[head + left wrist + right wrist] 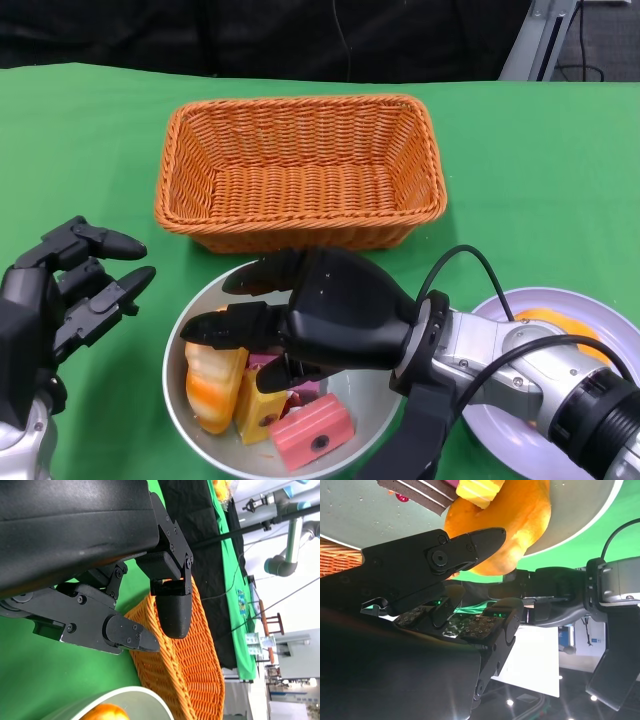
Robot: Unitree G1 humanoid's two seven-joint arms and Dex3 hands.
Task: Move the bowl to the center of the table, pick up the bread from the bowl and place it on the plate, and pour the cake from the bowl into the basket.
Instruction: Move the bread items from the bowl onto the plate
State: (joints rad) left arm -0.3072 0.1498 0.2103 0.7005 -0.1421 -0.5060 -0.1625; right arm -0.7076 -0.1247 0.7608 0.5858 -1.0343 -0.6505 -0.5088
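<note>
Orange wicker basket (300, 170) sits just behind the bowl (196, 318), where I see my right hand (300, 315) spread over the bread (213, 385), left hand (70, 290) nearly closed beside it.

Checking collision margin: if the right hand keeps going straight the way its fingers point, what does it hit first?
Most likely the orange bread in the bowl. The right hand reaches over the bowl, and its fingertips look just above the bread. Contact is unclear, so depth is a guess.
</note>
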